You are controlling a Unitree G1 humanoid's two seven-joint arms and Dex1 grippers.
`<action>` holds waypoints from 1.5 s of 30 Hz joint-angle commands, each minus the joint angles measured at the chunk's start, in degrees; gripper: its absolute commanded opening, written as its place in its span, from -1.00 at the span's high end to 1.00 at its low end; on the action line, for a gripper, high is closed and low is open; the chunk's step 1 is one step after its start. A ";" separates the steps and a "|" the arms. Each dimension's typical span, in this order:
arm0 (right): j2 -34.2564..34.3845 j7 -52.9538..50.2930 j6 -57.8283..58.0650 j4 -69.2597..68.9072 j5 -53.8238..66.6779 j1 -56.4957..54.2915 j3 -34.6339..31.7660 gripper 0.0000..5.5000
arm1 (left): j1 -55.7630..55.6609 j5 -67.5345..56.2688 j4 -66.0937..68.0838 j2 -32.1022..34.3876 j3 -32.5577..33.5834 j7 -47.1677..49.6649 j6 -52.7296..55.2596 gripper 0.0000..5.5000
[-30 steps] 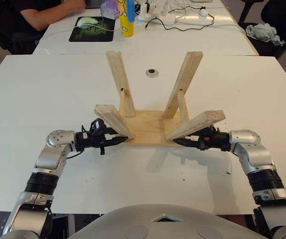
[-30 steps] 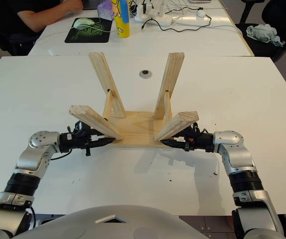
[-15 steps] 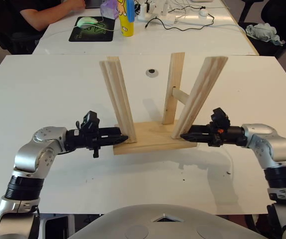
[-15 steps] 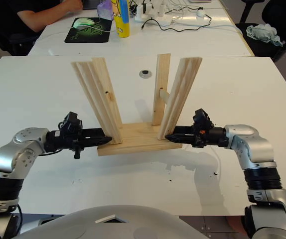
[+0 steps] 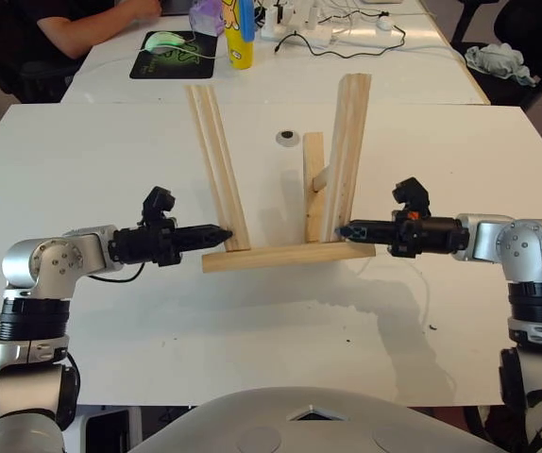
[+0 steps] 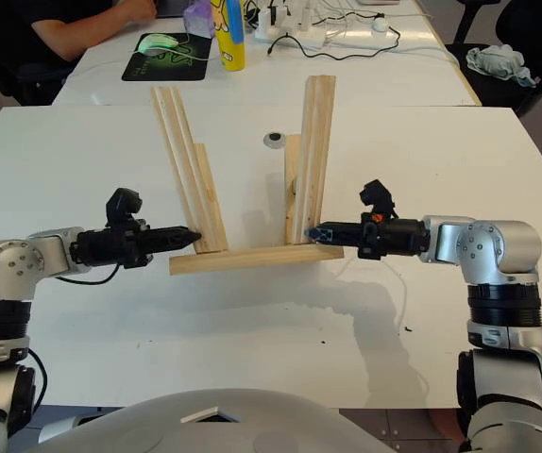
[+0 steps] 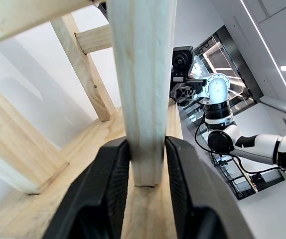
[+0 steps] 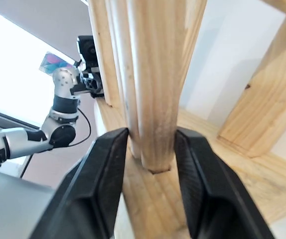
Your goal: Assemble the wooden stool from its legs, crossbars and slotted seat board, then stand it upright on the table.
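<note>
The wooden stool (image 5: 347, 142) is hanging upside down over the white table (image 5: 110, 160), its flat pale seat board (image 5: 285, 255) running lengthwise between the two arms. Its square, grainy legs (image 5: 216, 170) are splaying upward. The left gripper (image 5: 216, 232) is clamping the leg at the board's left end, the right gripper (image 5: 347, 229) the leg at its right end.

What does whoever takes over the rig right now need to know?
Left end effector: shut on the left leg of the stool, near its base.
Right end effector: shut on the right leg, likewise.
Done: the stool looks assembled. It is inverted, on or just above the table, seat board lowest, legs up.
To do: flip it, stand it on its legs, release.
</note>
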 commanded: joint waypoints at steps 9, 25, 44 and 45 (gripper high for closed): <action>8.61 -11.34 6.59 8.67 1.67 -9.35 -6.34 -0.22 | -10.72 0.86 19.31 -4.57 6.17 4.62 5.34 0.03; -2.31 1.89 -13.42 7.82 1.17 7.03 -19.54 -0.78 | 12.01 7.78 -7.17 -2.38 21.41 1.24 -20.56 -0.54; -2.37 13.49 -56.85 19.12 -27.43 8.94 2.24 -0.78 | 16.27 39.65 5.34 1.32 -1.08 -13.21 -72.76 -0.54; -1.24 13.05 -57.21 20.53 -26.85 7.94 1.79 -0.78 | 15.84 39.92 6.32 1.14 -1.51 -12.90 -73.66 -0.54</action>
